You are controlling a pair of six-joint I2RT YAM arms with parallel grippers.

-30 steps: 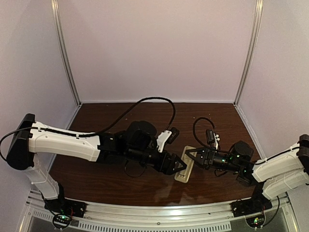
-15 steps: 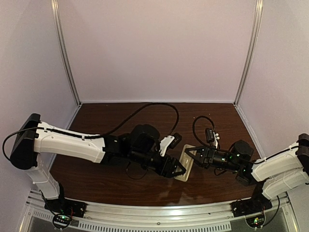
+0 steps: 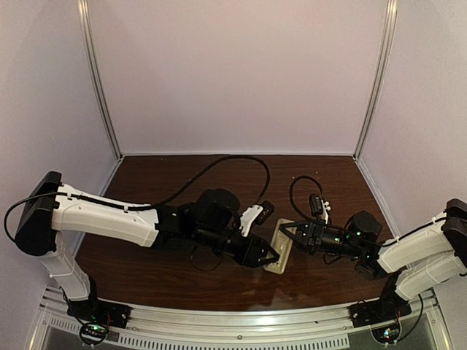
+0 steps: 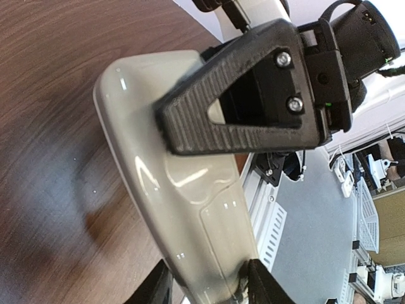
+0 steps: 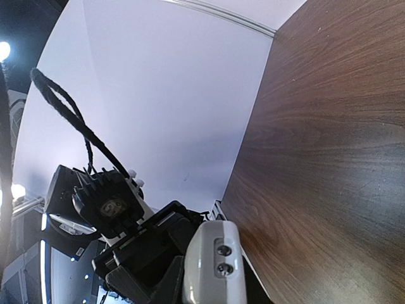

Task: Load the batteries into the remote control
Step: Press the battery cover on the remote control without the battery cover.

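Straddling the near end of the remote control (image 4: 145, 164), the left gripper (image 4: 207, 286) has its jaws partway open, one finger on each side; whether they pinch it yet cannot be told. The right gripper (image 3: 287, 235) is clamped on the far end, keeping the handset back-up over the brown table (image 4: 50, 126), near its middle. The battery cover (image 4: 221, 240) looks shut; no batteries show. Opposing pulls from two grips could twist the glossy casing loose.

Left tool (image 3: 264, 255) tighter around remote control (image 3: 282, 246)
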